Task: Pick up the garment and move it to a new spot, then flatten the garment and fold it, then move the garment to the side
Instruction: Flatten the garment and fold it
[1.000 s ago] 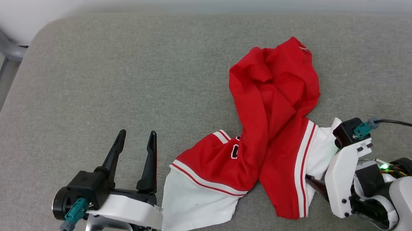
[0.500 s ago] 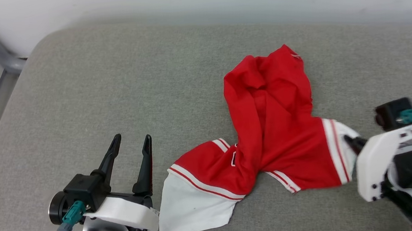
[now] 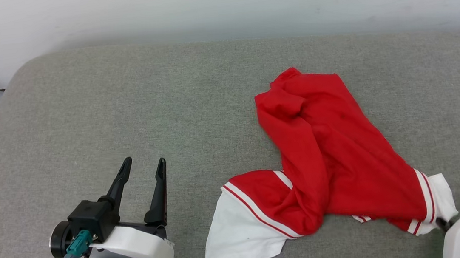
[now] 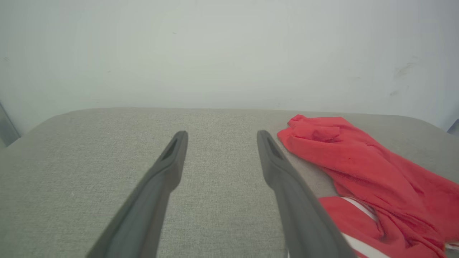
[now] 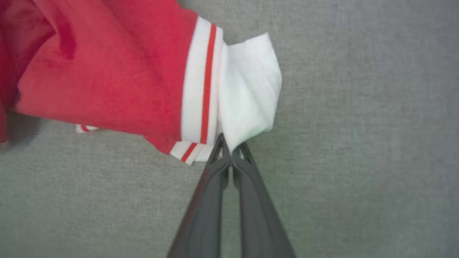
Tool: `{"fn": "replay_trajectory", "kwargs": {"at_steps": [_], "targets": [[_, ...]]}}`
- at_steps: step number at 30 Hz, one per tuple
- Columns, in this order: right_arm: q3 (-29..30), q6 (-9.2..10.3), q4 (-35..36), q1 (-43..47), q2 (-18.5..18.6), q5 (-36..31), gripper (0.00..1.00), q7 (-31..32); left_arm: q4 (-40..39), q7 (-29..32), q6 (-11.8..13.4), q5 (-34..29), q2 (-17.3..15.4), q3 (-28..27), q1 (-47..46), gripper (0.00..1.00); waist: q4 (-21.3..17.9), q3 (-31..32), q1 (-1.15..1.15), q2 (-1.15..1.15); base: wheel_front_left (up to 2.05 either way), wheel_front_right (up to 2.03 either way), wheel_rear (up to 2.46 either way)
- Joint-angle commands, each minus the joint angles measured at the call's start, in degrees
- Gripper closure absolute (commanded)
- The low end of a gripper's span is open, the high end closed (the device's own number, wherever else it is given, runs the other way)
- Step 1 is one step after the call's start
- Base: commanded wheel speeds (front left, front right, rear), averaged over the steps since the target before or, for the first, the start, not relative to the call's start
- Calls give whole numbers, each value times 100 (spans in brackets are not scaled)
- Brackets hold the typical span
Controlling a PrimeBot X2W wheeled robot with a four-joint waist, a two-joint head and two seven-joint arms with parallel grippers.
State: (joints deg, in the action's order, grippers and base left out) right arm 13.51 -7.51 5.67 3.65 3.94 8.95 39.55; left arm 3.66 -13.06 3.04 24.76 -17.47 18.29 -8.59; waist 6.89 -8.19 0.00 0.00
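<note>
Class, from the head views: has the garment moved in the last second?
Yes. The garment, pinched by the right tool, was dragged rightward, away from the cushion's left corner.

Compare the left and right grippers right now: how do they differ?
The left gripper is open and empty; the right gripper is shut on the garment, pinching its white sleeve. The left gripper is over bare grey cushion, apart from the garment; the right gripper touches it. Both have two long dark fingers.
</note>
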Motion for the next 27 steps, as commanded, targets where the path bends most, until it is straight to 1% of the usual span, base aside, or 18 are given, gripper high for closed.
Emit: {"fn": "replay_trajectory", "kwargs": {"at_steps": [1, 2, 3, 5, 9, 12, 17, 21, 23, 24, 27], "targets": [[23, 4, -176, 107, -42, 58, 72, -107, -18, 14, 12, 12, -21, 6, 67, 0, -13, 0, 0, 0, 0, 0, 0], [40, 4, -310, 117, -69, 122, 29, -288, -17, 18, 17, 15, -30, 8, 73, 0, -20, 6, 0, 0, 0, 0, 0], [80, 4, -400, 88, -77, 151, 0, -516, -15, 25, 20, 21, -34, 13, 82, 0, -23, 14, 0, 0, 0, 0, 0], [114, 4, -601, 93, -99, 240, 0, -977, 1, 36, 22, 35, -46, 28, 118, 0, -20, 53, 0, 0, 0, 0, 0], [208, 3, -891, 137, -106, 577, 0, -2088, 26, 61, 43, 51, -70, 44, 187, 0, -2, 156, 0, 0, 0, 0, 0], [226, 3, -1032, 184, -108, 602, 0, -2832, 40, 70, 75, 59, -100, 38, 285, 0, -8, 264, 0, 0, 0, 0, 0], [118, 3, -1023, 141, -108, 333, 0, -3864, 19, 106, 160, 78, -134, 19, 457, 0, -37, 442, 0, 0, 0, 0, 0], [-116, 4, -865, 153, -109, 72, 0, -4357, 0, 126, 253, 82, -168, 1, 588, 0, -53, 601, 0, 0, 0, 0, 0], [-267, 4, -762, 199, -109, 16, 0, -4475, 2, 152, 296, 73, -184, 0, 640, 0, -61, 670, 0, 0, 0, 0, 0], [-454, 4, -572, 289, -109, 3, 0, -4508, 8, 166, 345, 42, -213, 1, 704, 0, -78, 749, 0, 0, 0, 0, 0], [-626, 4, -288, 388, -109, 18, 0, -4479, -6, 184, 359, 3, -261, 33, 679, 0, -94, 788, 0, 0, 0, 0, 0]]}}
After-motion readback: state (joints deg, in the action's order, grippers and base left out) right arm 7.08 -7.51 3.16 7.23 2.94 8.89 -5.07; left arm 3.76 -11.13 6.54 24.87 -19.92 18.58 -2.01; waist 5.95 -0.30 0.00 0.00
